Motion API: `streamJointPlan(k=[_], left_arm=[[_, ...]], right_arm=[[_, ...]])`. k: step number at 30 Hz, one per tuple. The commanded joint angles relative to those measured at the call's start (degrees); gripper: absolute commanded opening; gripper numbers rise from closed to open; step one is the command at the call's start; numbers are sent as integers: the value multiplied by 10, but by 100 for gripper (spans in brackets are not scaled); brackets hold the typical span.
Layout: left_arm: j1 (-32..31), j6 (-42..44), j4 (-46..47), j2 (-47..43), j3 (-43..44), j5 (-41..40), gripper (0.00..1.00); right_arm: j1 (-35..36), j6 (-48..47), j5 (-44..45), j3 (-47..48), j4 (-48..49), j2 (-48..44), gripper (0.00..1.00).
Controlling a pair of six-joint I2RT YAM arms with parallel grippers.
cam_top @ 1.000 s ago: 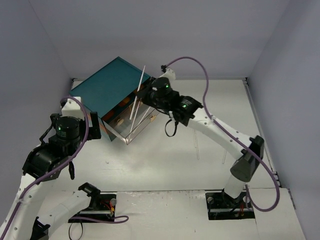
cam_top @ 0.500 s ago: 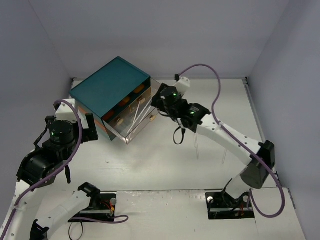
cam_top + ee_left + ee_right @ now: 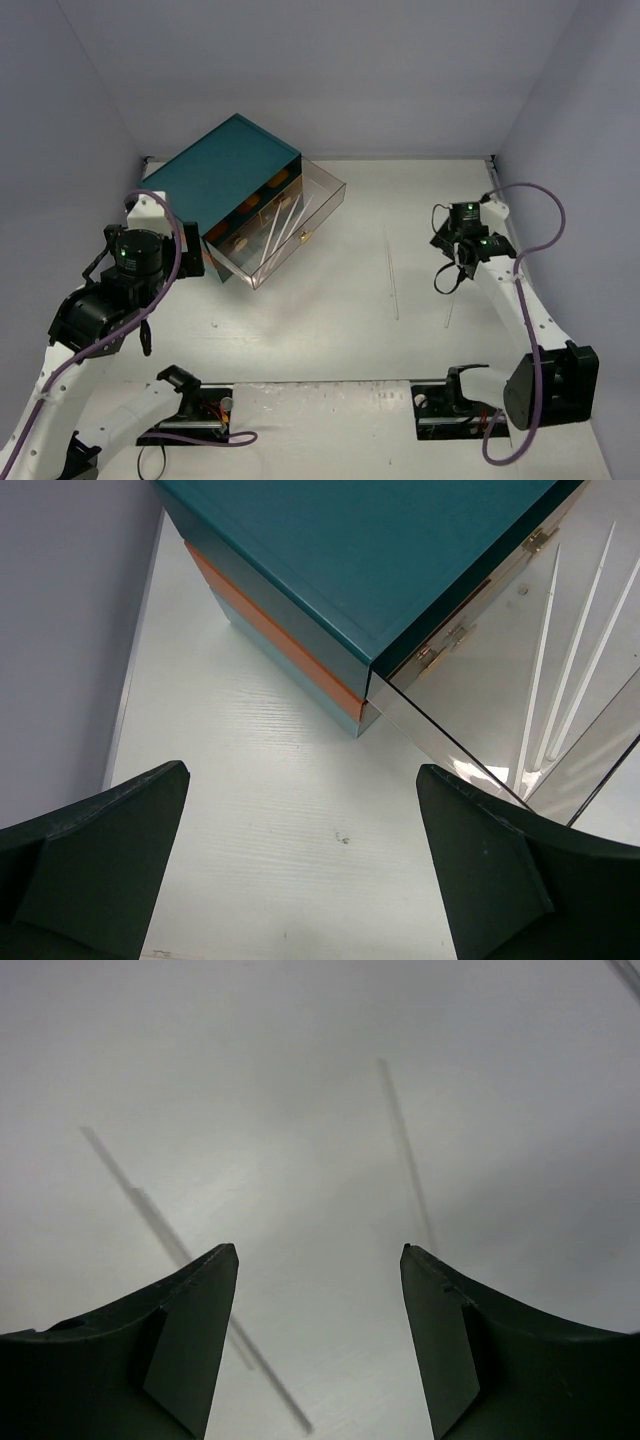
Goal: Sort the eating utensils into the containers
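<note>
The teal chest (image 3: 222,172) stands at the back left with one clear drawer (image 3: 322,200) pulled out. Several thin pale utensils (image 3: 280,228) lie inside the drawer; they also show in the left wrist view (image 3: 575,660). Three thin clear utensils lie on the table, two in the middle (image 3: 391,272) and one near the right arm (image 3: 449,316). In the right wrist view, two are at the left (image 3: 150,1210) and one at the right (image 3: 405,1155). My left gripper (image 3: 188,260) (image 3: 303,770) is open and empty beside the chest's near corner. My right gripper (image 3: 452,248) (image 3: 318,1248) is open and empty above the table.
The chest has orange-brown drawer fronts (image 3: 270,630) and a small gold knob (image 3: 303,237) on the open drawer. Grey walls close in the table on the left, back and right. The right arm's purple cable (image 3: 530,200) loops near the right wall.
My right arm has drawn back from over the drawer to the right side of the table. The pale utensil it held upright there now lies in the drawer. My left arm has hardly moved.
</note>
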Motion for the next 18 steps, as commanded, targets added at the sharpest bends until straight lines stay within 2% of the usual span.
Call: streamJointPlan(k=[1,11,18], left_arm=[[3,4,23,3,26,-1,97],[3,1,22,-8,14,0,97],[3,4,21,-18,8,-6,97]], right_arm=[[-102,-43,-79,-47,-10,13,63],[-140,-43,-118,-98,27,110,62],[-146,-44,-137,-131,64,130,54]])
